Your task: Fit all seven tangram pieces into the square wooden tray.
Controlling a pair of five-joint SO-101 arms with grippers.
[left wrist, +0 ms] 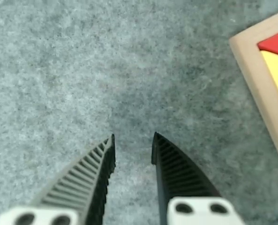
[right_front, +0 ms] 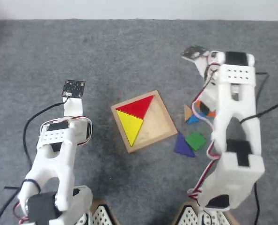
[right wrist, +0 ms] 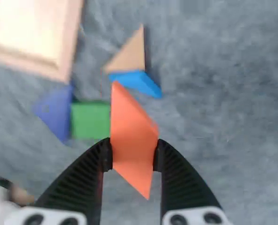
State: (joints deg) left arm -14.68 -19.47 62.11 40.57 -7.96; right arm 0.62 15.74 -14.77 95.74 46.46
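The orange piece [right wrist: 129, 126] sits clamped in my right gripper [right wrist: 132, 144], over the mat [right wrist: 232, 70] beside the tray [right_front: 160, 124], where red [right_front: 136, 107] and yellow [right_front: 129, 124] already lie. I should carry it level over the bare half, turn it to fit, and lower it gently. My left gripper [left wrist: 133, 137] hangs open, idle.

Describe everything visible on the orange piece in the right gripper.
Flat orange piece, a parallelogram, matte, evenly coloured, probably painted wood. The right gripper is shut on two opposite edges, one sharp corner pointing away from the wrist, the other back toward it. It is outside the tray, near the blue piece and green piece. Whether it is lifted can't be told.
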